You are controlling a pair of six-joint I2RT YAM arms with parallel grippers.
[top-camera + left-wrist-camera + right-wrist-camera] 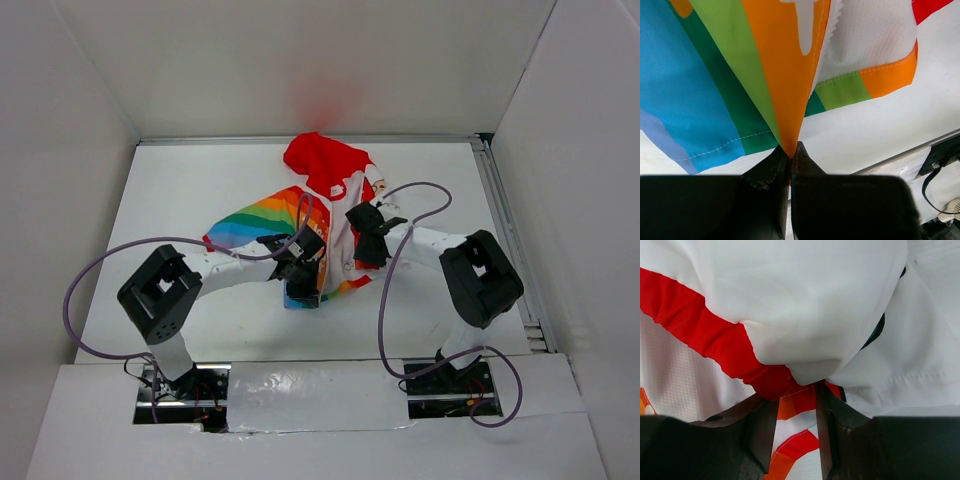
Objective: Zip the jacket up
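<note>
The jacket [322, 215] lies crumpled on the table [190, 190], between the two claws, its red hood [318, 158] beyond both of them. The left claw [791, 152] is fully closed on the bottom hem, at the orange stripe. The right claw [796, 402] has its jaws partly apart, with a red and white fold just ahead of the tips; if it pinches something, I cannot tell. The step seems to be holding the hem tight while searching the zipper pull. Next, the right claw must find this pull, which I do not see
</note>
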